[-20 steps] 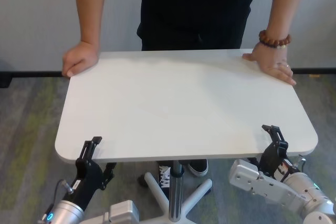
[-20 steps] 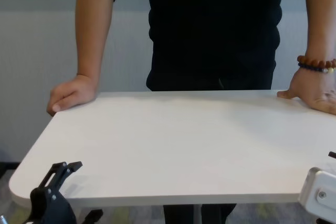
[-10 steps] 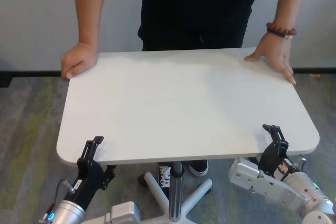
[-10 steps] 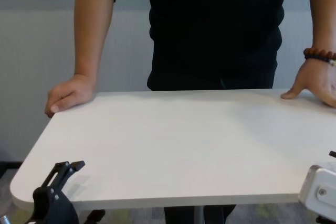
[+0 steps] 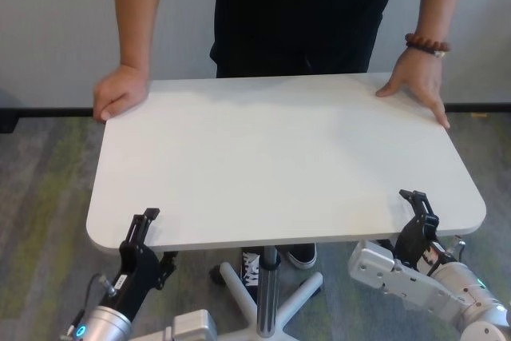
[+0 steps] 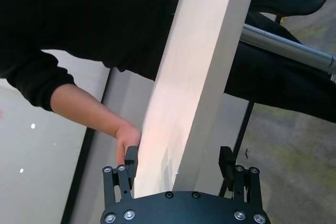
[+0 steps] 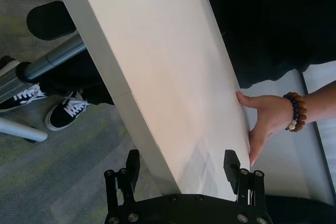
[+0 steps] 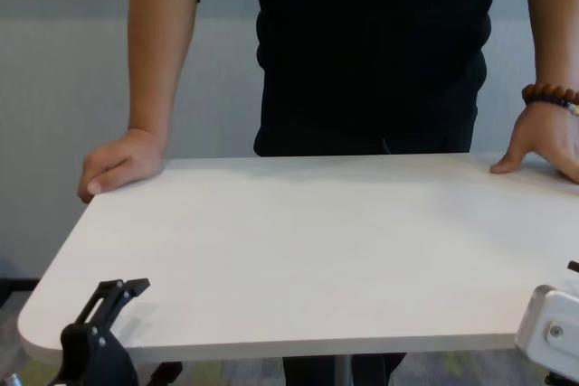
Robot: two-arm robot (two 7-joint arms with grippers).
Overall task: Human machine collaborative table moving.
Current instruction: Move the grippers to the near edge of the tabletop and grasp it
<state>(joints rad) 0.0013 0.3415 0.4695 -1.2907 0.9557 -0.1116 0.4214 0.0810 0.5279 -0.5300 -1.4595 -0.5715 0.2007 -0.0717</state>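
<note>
The table (image 5: 279, 149) is a white tabletop with rounded corners, level in front of me. The human (image 5: 299, 13), in black, stands at its far side. One hand (image 5: 120, 89) curls over the far left corner. The braceleted hand (image 5: 415, 85) rests fingertips-down on the far right corner. My left gripper (image 5: 146, 237) stands open around the near left edge, one finger above the top and one below. The left wrist view shows the table's edge (image 6: 194, 77) between its fingers (image 6: 131, 158). My right gripper (image 5: 417, 225) stands open the same way around the near right edge (image 7: 157, 77).
A metal pole leg (image 5: 269, 265) on a white star base (image 5: 299, 297) stands under the table between my arms. The human's black-and-white sneakers (image 5: 251, 265) are beside it. Grey-green carpet lies all around, with a pale wall behind the human.
The tabletop has shifted slightly to the right. The braceleted hand raised its palm and now touches with the fingers. My left gripper moved a little with the edge; both grippers stayed open.
</note>
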